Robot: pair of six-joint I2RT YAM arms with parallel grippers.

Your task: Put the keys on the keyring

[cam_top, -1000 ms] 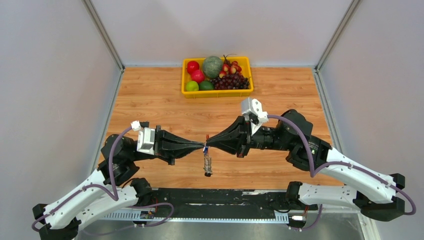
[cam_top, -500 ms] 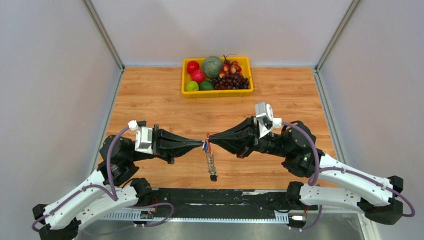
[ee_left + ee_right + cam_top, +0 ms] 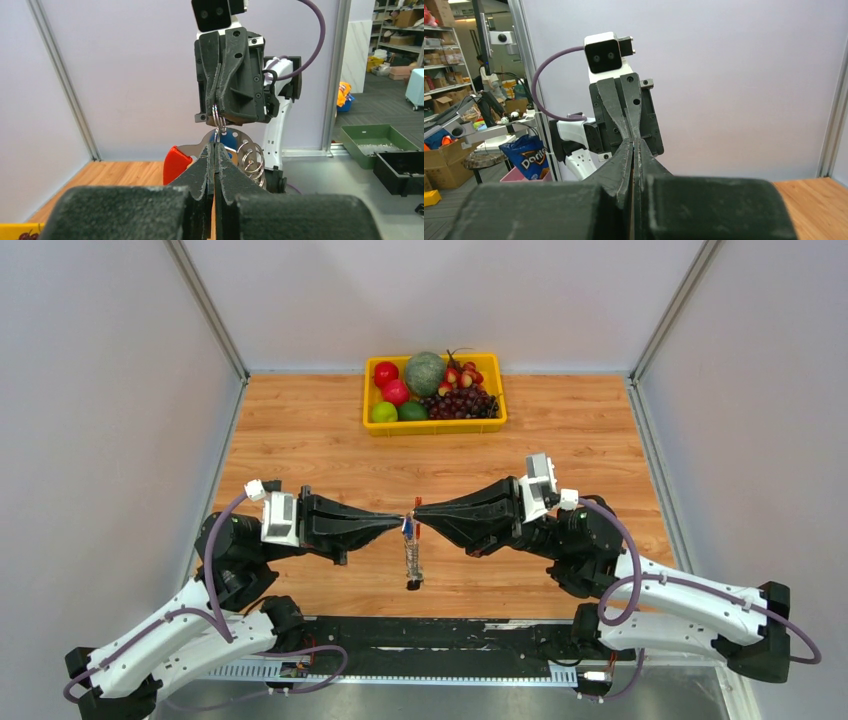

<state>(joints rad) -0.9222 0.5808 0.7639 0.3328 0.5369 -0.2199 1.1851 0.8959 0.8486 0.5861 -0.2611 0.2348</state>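
Note:
Over the near middle of the table my left gripper (image 3: pixel 402 524) and right gripper (image 3: pixel 419 513) meet tip to tip, both shut. The keyring (image 3: pixel 216 118) is a thin silver ring that runs from the right gripper's (image 3: pixel 219 110) tips down into the left gripper's (image 3: pixel 216 145) tips. A red-headed key (image 3: pixel 175 162) sticks out just behind them, and a blue-headed key (image 3: pixel 229 146) sits just in front of them. Silver coils (image 3: pixel 251 159) and the dark charm (image 3: pixel 412 568) dangle below. In the right wrist view the fingers hide ring and keys.
A yellow basket (image 3: pixel 435 427) of fruit stands at the back middle of the wooden table (image 3: pixel 300 440). White walls close in the left, right and back sides. Both arm bases sit on the black rail at the near edge.
The right arm has turned its wrist and risen a little while the fingertips stayed together. The hanging charm swung slightly left and back.

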